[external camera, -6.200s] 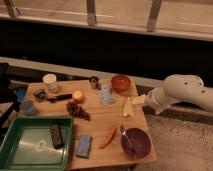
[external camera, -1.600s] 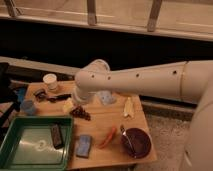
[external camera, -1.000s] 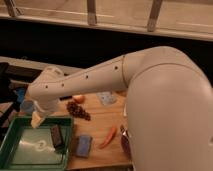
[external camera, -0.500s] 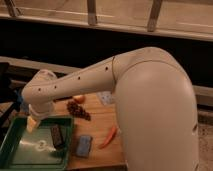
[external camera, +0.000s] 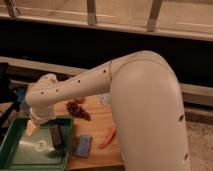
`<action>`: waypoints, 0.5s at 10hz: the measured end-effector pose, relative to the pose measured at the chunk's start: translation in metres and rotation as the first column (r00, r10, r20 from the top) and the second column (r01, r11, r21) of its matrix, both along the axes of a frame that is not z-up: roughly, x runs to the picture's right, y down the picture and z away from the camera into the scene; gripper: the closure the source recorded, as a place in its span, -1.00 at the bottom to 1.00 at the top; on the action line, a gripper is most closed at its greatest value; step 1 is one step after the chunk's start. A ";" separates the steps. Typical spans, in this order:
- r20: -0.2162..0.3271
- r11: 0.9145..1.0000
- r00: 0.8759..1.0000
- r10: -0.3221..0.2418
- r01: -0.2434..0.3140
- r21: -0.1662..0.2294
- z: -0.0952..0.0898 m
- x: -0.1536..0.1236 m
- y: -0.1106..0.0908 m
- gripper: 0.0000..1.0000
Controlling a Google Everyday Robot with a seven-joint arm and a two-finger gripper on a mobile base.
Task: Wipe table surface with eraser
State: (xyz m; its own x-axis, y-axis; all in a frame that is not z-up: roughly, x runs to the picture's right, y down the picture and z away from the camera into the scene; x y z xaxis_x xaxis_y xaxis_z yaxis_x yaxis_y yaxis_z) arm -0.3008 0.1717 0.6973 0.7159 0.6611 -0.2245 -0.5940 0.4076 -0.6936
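Note:
The eraser (external camera: 56,135), a small dark block, lies inside the green tray (external camera: 20,157) near its right wall. My gripper (external camera: 31,128) hangs over the tray's left half, a short way left of the eraser and not touching it. It is open, with nothing in it. The table surface (external camera: 97,125), light tan wood, shows to the right of the tray. My big white arm covers most of its right side.
A blue-grey sponge (external camera: 84,145) lies on the wood just right of the tray. A red chili (external camera: 107,137) lies beside it, and dark grapes (external camera: 79,110) sit behind. A dark wall and a railing run along the back.
The arm has swung left across the table, and the gripper has sunk a little lower over the green tray. The eraser has not moved.

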 end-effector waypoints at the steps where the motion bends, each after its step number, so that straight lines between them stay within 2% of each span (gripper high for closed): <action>1: 0.005 1.000 1.000 0.018 -0.018 -0.016 0.002 -0.002 0.007 -0.60; 5: -0.032 0.995 0.997 0.070 -0.072 -0.076 0.016 -0.001 0.032 -0.60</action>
